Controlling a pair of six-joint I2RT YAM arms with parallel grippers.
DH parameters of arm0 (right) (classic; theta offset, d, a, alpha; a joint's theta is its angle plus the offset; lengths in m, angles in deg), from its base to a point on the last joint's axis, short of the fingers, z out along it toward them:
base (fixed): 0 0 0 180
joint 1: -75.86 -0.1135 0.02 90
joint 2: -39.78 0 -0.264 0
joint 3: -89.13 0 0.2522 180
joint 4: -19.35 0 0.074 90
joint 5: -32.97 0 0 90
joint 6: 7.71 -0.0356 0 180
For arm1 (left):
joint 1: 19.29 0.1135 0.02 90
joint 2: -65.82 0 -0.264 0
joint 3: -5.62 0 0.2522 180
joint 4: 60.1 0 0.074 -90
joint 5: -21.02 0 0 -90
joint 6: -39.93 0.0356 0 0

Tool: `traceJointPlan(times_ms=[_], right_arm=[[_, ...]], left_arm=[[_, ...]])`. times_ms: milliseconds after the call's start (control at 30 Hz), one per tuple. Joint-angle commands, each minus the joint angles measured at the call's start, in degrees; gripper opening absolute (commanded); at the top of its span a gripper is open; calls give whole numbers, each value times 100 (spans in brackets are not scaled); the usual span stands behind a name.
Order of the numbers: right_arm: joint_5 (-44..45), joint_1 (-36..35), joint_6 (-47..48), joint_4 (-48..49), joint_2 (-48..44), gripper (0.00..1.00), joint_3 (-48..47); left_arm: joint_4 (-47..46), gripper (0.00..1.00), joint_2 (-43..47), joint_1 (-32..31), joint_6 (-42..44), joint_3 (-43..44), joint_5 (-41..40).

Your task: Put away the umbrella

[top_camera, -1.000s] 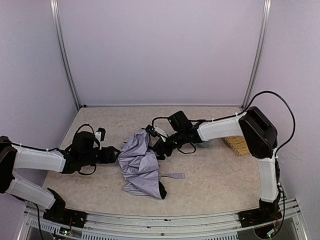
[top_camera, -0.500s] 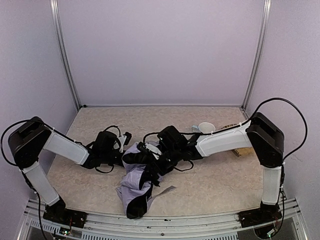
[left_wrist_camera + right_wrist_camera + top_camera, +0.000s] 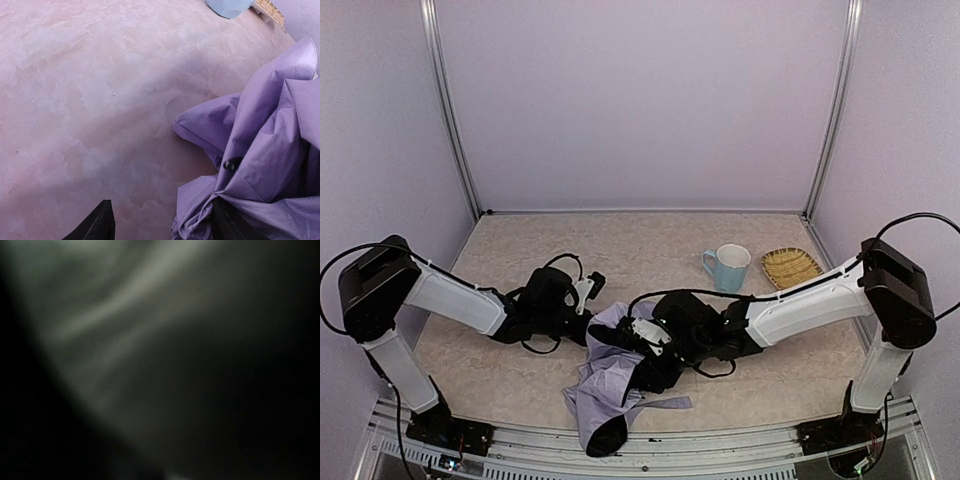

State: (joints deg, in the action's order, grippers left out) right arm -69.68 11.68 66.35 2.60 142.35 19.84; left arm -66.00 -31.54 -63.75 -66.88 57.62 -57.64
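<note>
Two arms are seen meeting over the umbrella (image 3: 605,385), which is lying crumpled on the table (image 3: 620,250) at about 6 o'clock, close to the near edge. Its black underside shows toward 6, and the strap tab (image 3: 670,403) is flopped out toward 3.

The left gripper (image 3: 592,318) is parked at the bundle's 11 o'clock corner. From the left wrist view, the left gripper (image 3: 162,212) is spread wide. One finger (image 3: 95,227) is over bare table, and the other is pressed into the lavender folds of the umbrella (image 3: 260,150). Nothing is actually pinched between them.

The right gripper (image 3: 642,352) is shoved into the fabric from 3 o'clock and mostly swallowed by it. Its own camera is blacked out and blurry, so whether those jaws are apart or clamped can't be told, tbh.

A light blue mug (image 3: 728,268) and a woven tray (image 3: 792,264) are sat well apart from the umbrella, up around 2 o'clock.
</note>
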Motion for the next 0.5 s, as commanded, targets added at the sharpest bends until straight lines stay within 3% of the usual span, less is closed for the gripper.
traceJointPlan(times_ms=[0,200,467], right_arm=[[537,-271,7,107,-281,60,122],[887,-393,-119,148,-445,64,397],[1307,-393,1,580,-298,38,541]], left_arm=[[221,64,366,-62,42,-162,-277],[331,64,620,-63,140,-198,-407],[318,64,904,-80,80,-355,-459]])
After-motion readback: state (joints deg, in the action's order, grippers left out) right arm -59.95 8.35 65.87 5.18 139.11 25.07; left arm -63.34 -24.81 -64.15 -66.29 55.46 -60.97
